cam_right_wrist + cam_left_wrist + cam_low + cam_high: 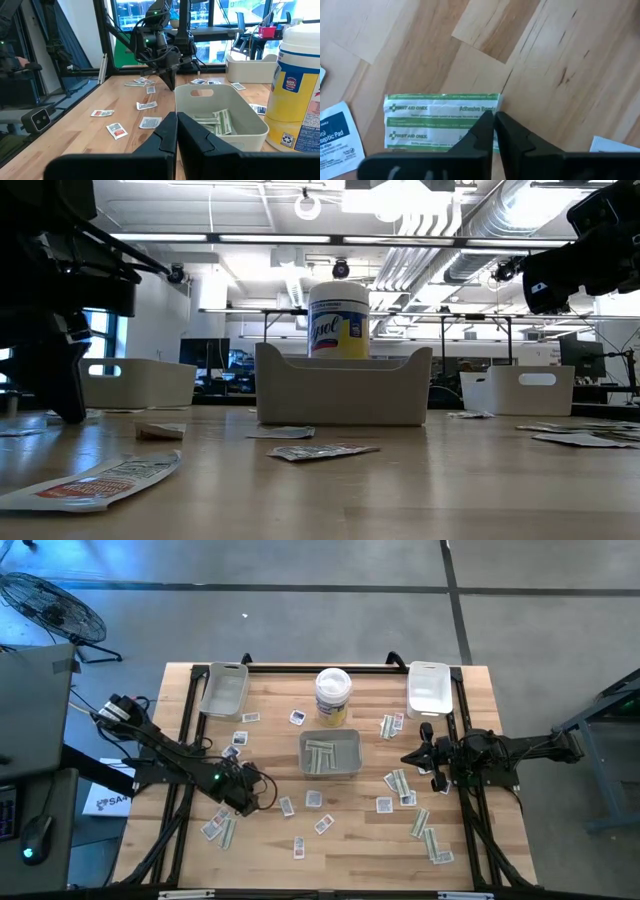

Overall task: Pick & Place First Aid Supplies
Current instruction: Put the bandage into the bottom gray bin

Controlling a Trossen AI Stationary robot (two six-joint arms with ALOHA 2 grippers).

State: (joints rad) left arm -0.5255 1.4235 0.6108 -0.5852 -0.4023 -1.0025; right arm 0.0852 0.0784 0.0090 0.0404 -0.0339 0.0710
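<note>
Small flat first aid packets lie scattered on the wooden table (330,840), several near the right edge (420,825) and several in the grey tray (330,753) at the middle. A pale bandage packet with green print (440,120) lies flat on the wood under my left gripper (493,116), which points steeply down at the table's left side (240,802) with its fingers shut. My right gripper (176,119) is shut and level above the table's right side (408,758), with nothing in it. My left gripper has its two fingertips closed together at one short end of the bandage packet (487,107). The fingers come from above, slanting down. The packet lies flat on the table. Whether the edge is caught between the tips is hidden by the fingers themselves.
A tall white tub with a yellow label (333,696) stands just behind the grey tray. A white tray sits at the far left corner (223,688) and another at the far right corner (428,686). A blue-printed square packet (335,137) lies close to the bandage packet.
</note>
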